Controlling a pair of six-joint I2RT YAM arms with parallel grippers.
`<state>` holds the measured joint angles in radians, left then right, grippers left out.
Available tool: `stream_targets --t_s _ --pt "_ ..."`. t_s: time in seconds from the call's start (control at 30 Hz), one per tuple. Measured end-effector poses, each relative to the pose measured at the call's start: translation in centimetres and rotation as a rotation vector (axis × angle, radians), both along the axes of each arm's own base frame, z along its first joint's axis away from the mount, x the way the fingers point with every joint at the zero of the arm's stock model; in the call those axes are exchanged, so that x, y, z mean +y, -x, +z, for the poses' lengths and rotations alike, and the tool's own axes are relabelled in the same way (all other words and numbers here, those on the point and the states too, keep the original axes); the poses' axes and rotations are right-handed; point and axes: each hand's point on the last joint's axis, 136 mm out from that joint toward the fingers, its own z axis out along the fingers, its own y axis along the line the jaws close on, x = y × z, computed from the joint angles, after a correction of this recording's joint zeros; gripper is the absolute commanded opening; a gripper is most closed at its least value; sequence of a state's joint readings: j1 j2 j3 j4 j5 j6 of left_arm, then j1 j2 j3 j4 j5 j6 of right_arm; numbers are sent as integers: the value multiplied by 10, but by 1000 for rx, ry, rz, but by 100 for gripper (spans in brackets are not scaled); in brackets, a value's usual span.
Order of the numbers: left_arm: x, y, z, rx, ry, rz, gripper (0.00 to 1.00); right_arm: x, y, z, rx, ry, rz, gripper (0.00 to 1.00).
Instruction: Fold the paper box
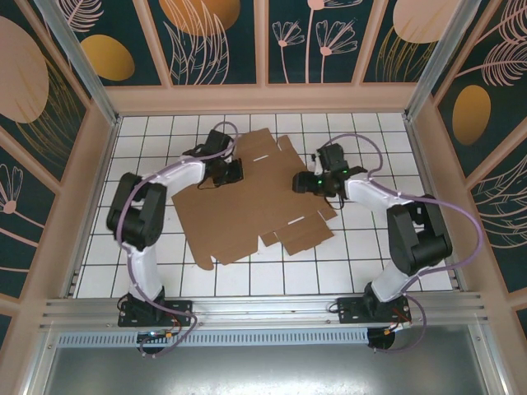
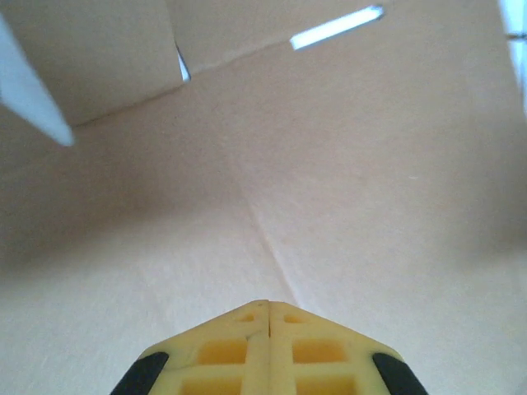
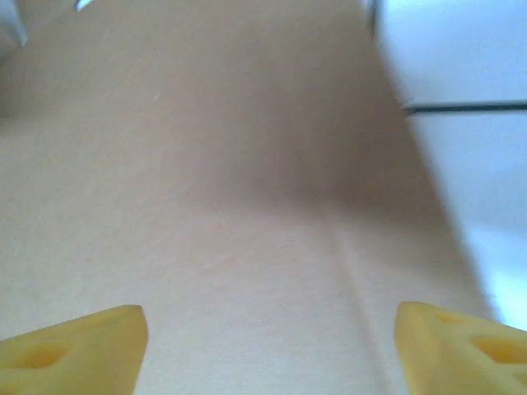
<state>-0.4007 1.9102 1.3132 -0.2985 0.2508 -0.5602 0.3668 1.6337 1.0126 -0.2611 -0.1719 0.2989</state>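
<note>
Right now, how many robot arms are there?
2. The left arm bends in from the left, the left gripper over the far-left part of the box. The right arm comes from the right, the right gripper over its right side.

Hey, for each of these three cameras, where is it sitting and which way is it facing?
Top external: fixed above and behind the arm bases, looking down on the table, the paper box, left gripper and right gripper.
Left wrist: on the left arm, close over the box's crease and slot; shut yellow fingers at bottom.
Right wrist: on the right arm, over the box's edge and the table; open yellow fingers.
Shared: all three see the paper box.
</note>
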Motion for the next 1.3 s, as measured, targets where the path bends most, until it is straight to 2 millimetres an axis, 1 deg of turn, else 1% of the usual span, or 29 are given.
stream_targets --t_s 0.07,0.1,0.13,0.17,0.23,0.3,0.37,0.43,0.47,0.53,0.6,0.7,0.8,0.87,0.97,1.07,1.13,1.2,1.3 --pt "8 6 16 -24 40 26 0 -16 -6 -3 1 24 -47 89" --pt "12 10 19 -27 57 36 0 -24 -8 -7 5 47 -68 90" --pt "15 12 18 -24 61 46 0 -28 -8 -10 10 62 -80 91" --pt "19 14 13 -15 63 56 0 -31 -7 -14 18 76 -88 92" --pt "25 22 -4 24 52 70 0 -36 -1 -23 40 85 -107 94" --pt "30 35 -26 81 36 77 0 -44 9 -35 76 76 -129 95" --pt "32 41 -42 122 24 80 0 -54 20 -45 121 57 -156 94" --pt "33 44 -54 148 12 81 0 -62 29 -52 155 25 -182 94" --pt "33 45 -58 157 9 81 0 -64 31 -51 152 0 -190 95" --pt "33 43 -57 151 11 81 0 -65 35 -47 148 -50 -199 94" --pt "34 42 -58 151 11 83 0 -64 44 -48 159 -113 -202 93" --pt "34 40 -59 147 8 79 0 -65 43 -44 144 -210 -216 88" --pt "32 34 -58 134 2 69 0 -65 42 -43 143 -290 -233 84" --pt "32 31 -58 124 -6 62 0 -58 44 -40 154 -365 -230 80" --pt "33 29 -58 114 -17 55 0 -42 54 -36 201 -483 -198 76" --pt "34 27 -58 106 -26 50 0 -30 53 -32 227 -572 -171 70" --pt "35 27 -58 100 -33 47 0 -26 53 -34 244 -597 -156 68" --pt "35 26 -58 95 -39 41 0 -25 53 -38 254 -594 -154 64" --pt "36 25 -58 89 -45 38 0 -27 50 -38 234 -568 -150 51"
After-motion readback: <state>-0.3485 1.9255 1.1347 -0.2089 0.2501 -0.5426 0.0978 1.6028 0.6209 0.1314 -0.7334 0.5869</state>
